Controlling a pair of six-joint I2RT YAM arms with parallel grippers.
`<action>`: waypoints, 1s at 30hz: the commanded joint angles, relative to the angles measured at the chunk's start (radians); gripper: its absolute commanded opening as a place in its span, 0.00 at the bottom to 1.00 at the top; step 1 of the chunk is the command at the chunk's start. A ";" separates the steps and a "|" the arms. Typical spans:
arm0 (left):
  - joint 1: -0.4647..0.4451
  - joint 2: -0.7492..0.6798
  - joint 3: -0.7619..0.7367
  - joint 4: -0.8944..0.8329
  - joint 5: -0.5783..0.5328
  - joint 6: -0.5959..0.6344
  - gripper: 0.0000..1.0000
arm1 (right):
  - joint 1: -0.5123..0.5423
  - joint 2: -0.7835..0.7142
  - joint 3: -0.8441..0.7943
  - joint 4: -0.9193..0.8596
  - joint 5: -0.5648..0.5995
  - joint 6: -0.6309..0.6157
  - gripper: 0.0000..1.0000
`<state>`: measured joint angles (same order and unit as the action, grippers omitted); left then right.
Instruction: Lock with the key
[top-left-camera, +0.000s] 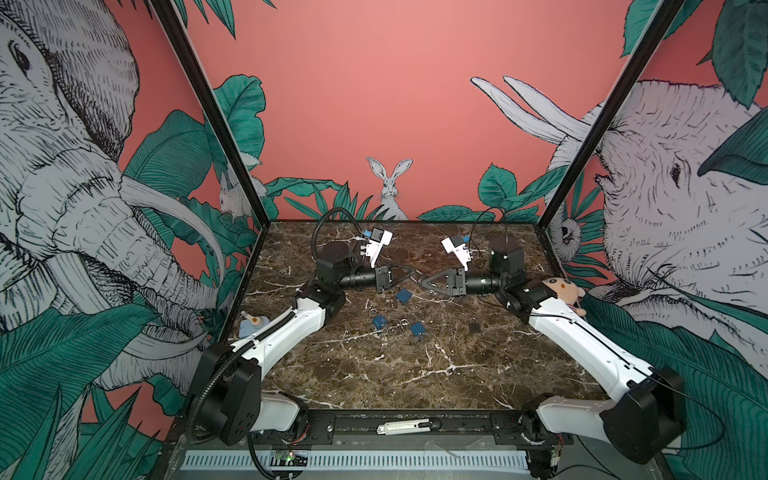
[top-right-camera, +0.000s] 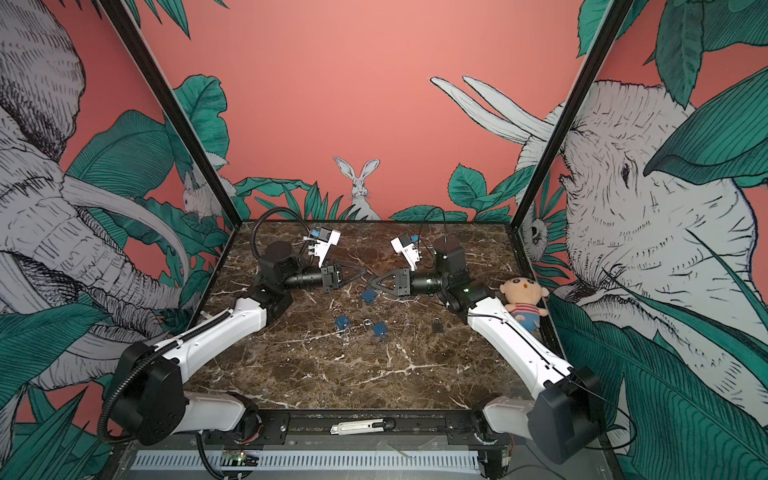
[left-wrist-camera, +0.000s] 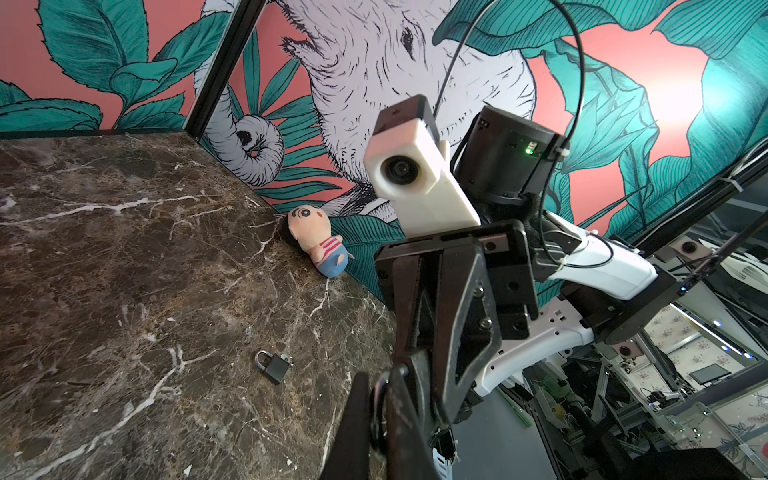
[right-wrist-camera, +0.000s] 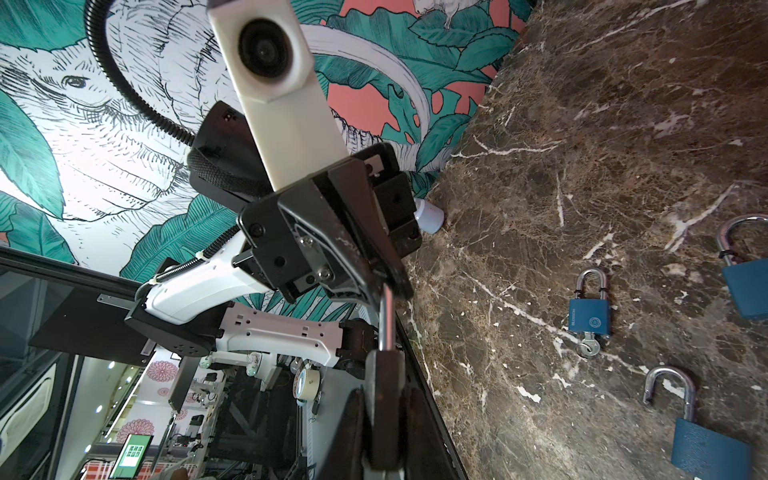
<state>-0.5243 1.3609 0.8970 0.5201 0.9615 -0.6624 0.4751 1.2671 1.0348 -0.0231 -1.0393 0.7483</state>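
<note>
Likely to press it shut, the left gripper (top-left-camera: 414, 276) pinches the shackle (right-wrist-camera: 386, 320); the right gripper (top-left-camera: 424, 282) clenches the padlock body (right-wrist-camera: 382, 395)

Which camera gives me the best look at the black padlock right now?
Left wrist view: the black padlock lies unobstructed on the marble table, body and shackle clear. In both top views it is only a small dark shape. The right wrist view does not show it.
</note>
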 joint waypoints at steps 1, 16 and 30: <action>-0.054 0.035 -0.055 -0.095 0.003 -0.006 0.00 | 0.023 -0.012 0.066 0.261 -0.094 -0.016 0.00; -0.132 -0.043 -0.131 -0.099 -0.023 -0.056 0.00 | 0.022 0.044 0.102 0.254 -0.085 -0.044 0.00; -0.199 -0.032 -0.131 -0.086 -0.015 -0.073 0.00 | 0.022 0.108 0.125 0.304 -0.099 -0.028 0.00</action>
<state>-0.5766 1.2903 0.8021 0.5438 0.7612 -0.7341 0.4557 1.3663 1.0615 -0.0051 -1.1389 0.7334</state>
